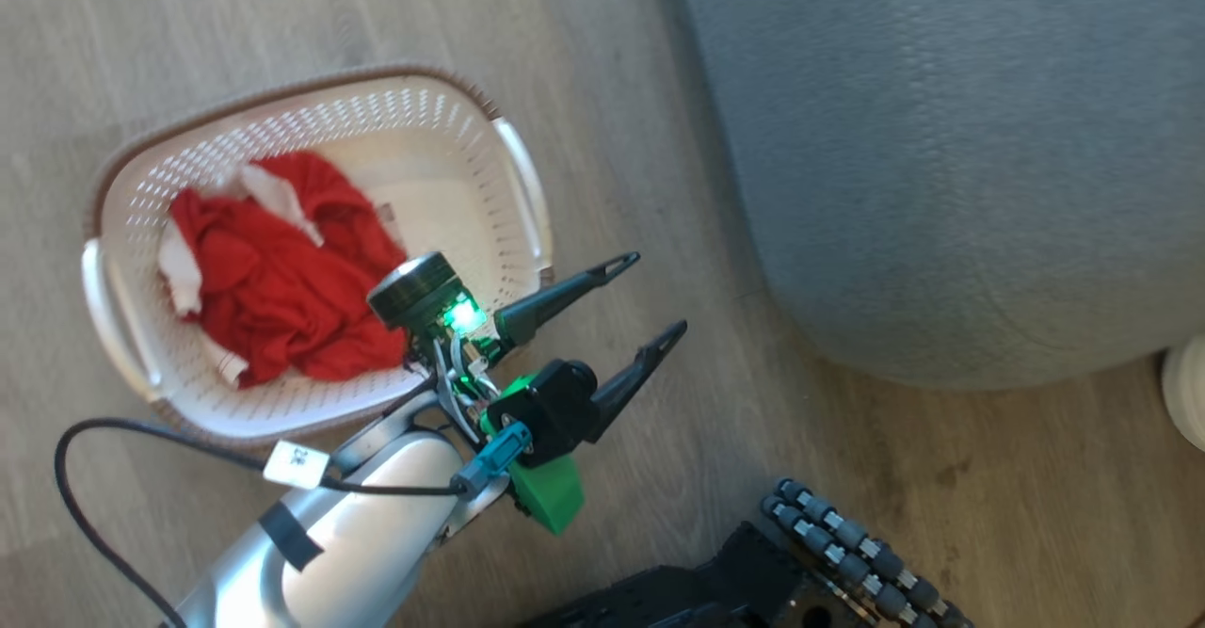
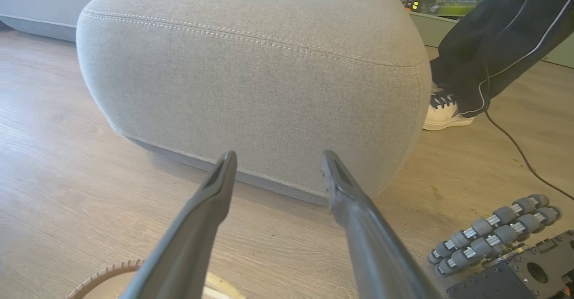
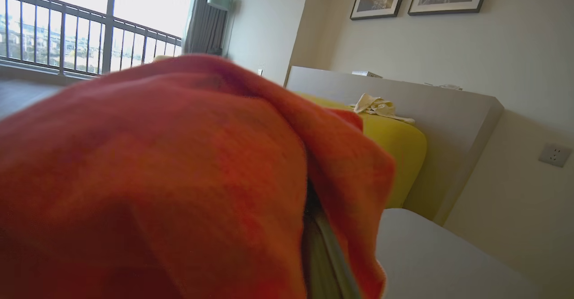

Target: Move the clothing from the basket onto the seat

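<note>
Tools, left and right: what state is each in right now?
Left tool: open, empty.
Right tool: closed on red clothing.

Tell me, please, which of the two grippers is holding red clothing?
The right gripper: it is shut, with red clothing draped over its fingers, whereas the left gripper stands open and empty near the basket.

I see red clothes (image 1: 282,280) with white patches in a cream-white basket (image 1: 452,129). Its walls are dotted with rows of small holes and its rim is a brown woven pattern. The sofa (image 2: 251,79) is plain grey with 2 lines of pale stitching. The floor (image 1: 941,477) is light brown wood grain. On my right wrist camera the cloth (image 3: 179,178) reads orange-red against a yellow cushion (image 3: 403,146).
</note>
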Controlling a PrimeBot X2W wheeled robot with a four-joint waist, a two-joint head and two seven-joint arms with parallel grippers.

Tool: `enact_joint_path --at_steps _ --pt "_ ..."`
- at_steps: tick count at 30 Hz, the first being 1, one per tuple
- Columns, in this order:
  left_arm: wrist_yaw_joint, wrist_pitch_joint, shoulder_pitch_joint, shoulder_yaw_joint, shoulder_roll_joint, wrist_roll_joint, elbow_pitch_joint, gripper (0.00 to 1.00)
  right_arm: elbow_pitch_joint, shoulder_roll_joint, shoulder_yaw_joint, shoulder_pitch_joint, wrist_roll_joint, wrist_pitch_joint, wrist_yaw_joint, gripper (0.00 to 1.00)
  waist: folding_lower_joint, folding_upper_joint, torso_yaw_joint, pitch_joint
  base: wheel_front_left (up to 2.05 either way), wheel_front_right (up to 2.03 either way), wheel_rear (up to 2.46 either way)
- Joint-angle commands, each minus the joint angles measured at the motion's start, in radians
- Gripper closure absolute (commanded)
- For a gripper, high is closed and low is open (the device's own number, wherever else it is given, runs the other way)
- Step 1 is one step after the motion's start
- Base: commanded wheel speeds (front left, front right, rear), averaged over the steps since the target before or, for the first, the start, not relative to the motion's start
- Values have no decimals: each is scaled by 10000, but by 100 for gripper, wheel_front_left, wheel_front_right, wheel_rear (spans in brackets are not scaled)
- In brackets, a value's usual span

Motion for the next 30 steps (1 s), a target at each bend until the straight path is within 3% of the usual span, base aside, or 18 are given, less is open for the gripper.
enact_joint_path --at_steps 1,5,11,18,26,27,28,30 --pt "4 -51 -82 267 58 82 -394 0 149 -593 -46 -222 96 -63 -2 100 -3 -1 318 268 0 0 0" --pt "44 -51 -172 276 21 126 -451 0 1524 -1243 -107 -801 -274 -63 -2 100 -3 -1 686 526 0 0 0" --pt "176 -51 -180 322 -19 144 -518 0 3884 -1693 -514 -1612 -788 -63 -2 100 -3 -1 1110 792 0 0 0" --pt "372 -51 -58 688 47 40 -766 0 5521 -1948 486 -2205 -1059 -63 -2 100 -3 -1 1451 911 0 0 0" --pt "394 -51 -97 742 -22 77 -757 0 6650 -1988 897 -2390 -692 -63 -2 100 -3 -1 1528 902 0 0 0" --pt "396 -51 -94 755 -30 74 -747 0 6758 -2042 961 -2383 -705 -63 -2 76 -3 -1 1527 887 0 0 0" --pt "393 -51 -92 761 -37 74 -732 0 6769 -2107 1011 -2368 -752 -63 -2 5 -3 -1 1528 863 0 0 0" --pt "381 -51 -81 739 -39 94 -698 0 6889 -2046 1034 -2370 -615 -63 -2 0 -3 -1 1512 759 0 0 0"
